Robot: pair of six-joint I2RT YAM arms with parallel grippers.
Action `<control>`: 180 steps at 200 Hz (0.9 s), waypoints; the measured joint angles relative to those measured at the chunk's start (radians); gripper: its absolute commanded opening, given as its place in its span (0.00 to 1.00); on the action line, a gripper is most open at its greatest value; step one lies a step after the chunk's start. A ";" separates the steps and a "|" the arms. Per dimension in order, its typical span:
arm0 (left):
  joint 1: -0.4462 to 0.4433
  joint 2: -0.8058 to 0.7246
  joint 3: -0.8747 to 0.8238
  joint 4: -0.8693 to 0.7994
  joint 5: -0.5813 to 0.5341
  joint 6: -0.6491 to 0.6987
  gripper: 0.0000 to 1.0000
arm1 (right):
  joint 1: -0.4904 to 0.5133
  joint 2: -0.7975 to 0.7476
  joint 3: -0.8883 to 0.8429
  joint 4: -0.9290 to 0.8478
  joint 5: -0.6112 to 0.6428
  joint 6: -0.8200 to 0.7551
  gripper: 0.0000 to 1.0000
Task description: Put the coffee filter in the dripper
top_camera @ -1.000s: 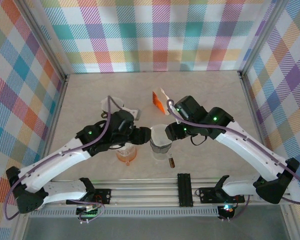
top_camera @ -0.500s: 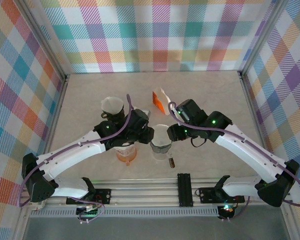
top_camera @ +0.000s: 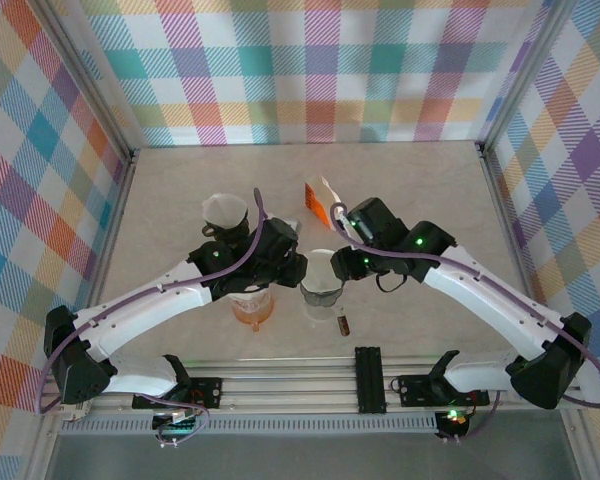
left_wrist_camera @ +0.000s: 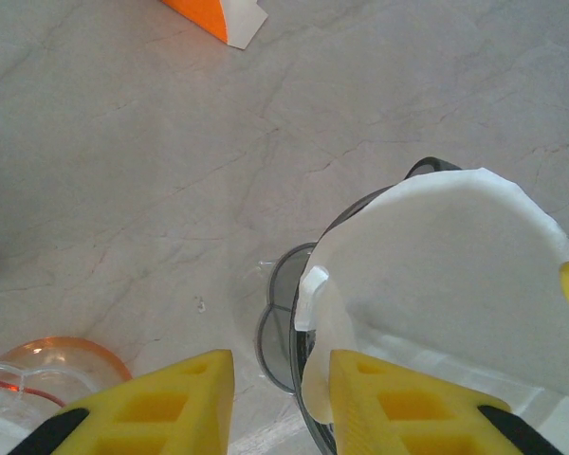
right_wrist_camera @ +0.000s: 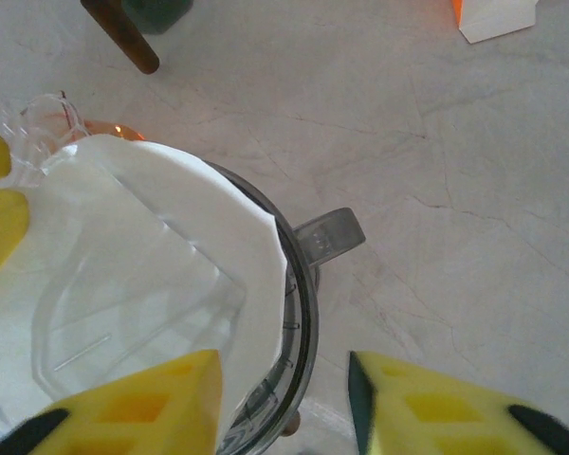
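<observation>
No writing, number or sign can be read anywhere. The orange-and-white folded card packet, toward the tabletop's far edge, shows dark print on its orange side, too small to read.

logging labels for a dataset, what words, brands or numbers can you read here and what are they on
No text can be read in any view.
orange and white packet: dark print, too small to read.
orange cup: a red mark on its wall, too blurred to read.
paper filter: blank.
</observation>
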 measured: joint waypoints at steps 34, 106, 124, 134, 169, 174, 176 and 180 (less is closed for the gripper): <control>0.000 0.000 -0.002 0.002 0.000 0.000 0.32 | 0.000 0.009 -0.019 0.001 0.005 0.001 0.22; 0.000 0.015 -0.010 0.002 -0.001 0.000 0.30 | 0.000 0.028 -0.031 0.007 0.014 -0.005 0.53; 0.000 0.015 -0.011 0.003 -0.001 0.000 0.30 | 0.000 0.027 -0.032 0.010 0.018 -0.002 0.54; 0.000 0.015 -0.011 0.003 -0.001 0.000 0.30 | 0.000 0.025 -0.032 0.010 0.023 -0.002 0.53; 0.000 0.015 -0.013 0.003 -0.001 0.000 0.30 | 0.000 -0.002 -0.027 0.008 0.036 -0.007 0.33; 0.000 0.015 -0.013 0.003 -0.001 0.000 0.30 | 0.000 -0.005 -0.025 0.008 0.036 -0.003 0.31; 0.000 0.015 -0.013 0.003 -0.001 0.000 0.30 | 0.000 -0.007 -0.024 0.008 0.037 -0.006 0.30; 0.000 0.015 -0.013 0.003 -0.001 0.000 0.30 | 0.000 -0.009 -0.023 0.008 0.036 0.000 0.28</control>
